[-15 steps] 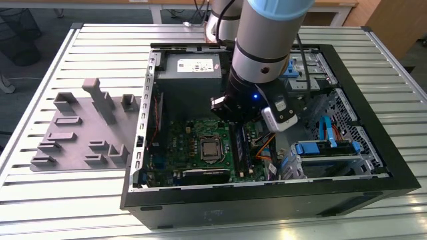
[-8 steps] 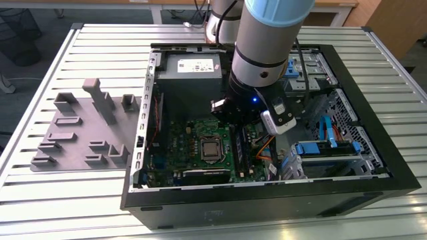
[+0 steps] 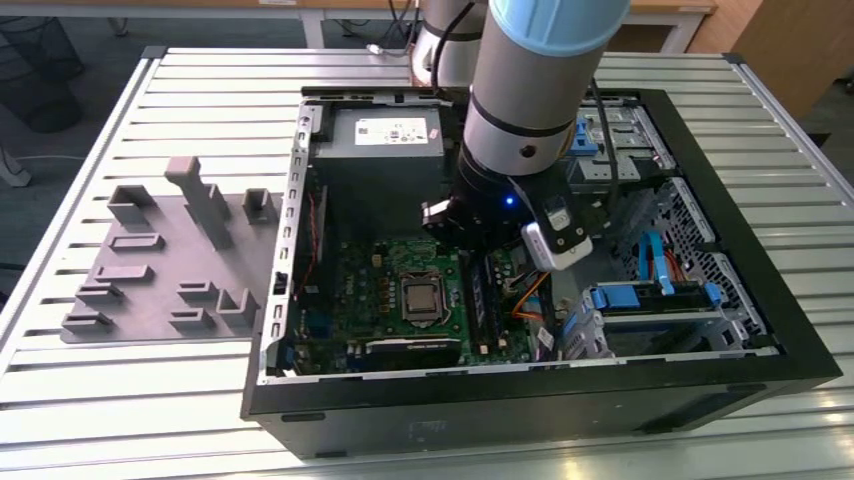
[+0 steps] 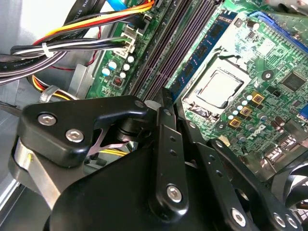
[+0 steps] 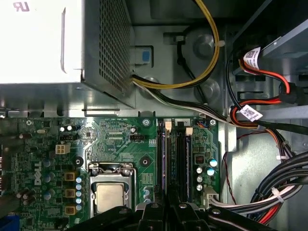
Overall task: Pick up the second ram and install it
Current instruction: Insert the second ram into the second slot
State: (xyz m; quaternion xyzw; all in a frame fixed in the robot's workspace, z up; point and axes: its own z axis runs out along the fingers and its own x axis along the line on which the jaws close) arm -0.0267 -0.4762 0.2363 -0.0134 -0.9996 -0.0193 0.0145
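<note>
A blue-green stick, the second ram (image 4: 208,44), stands on edge in the slot nearest the processor socket (image 4: 216,89) of the green motherboard (image 3: 380,270). In the first wrist view it is a thin bluish strip (image 5: 163,163) running up from my fingers. My gripper (image 4: 166,98) is low inside the computer case, over the slot strips. Its black fingers are drawn close together on the near end of the stick, and that end is hidden between them. In the exterior view, my gripper (image 3: 473,262) sits under the wrist, above the slots.
The grey holder tray (image 3: 160,260) lies outside the case at the exterior view's left. Bundled cables (image 5: 269,192) run beside the slots. The power supply (image 3: 380,135) and drive cage (image 3: 654,300) flank the arm. Case walls (image 3: 534,400) close in all round.
</note>
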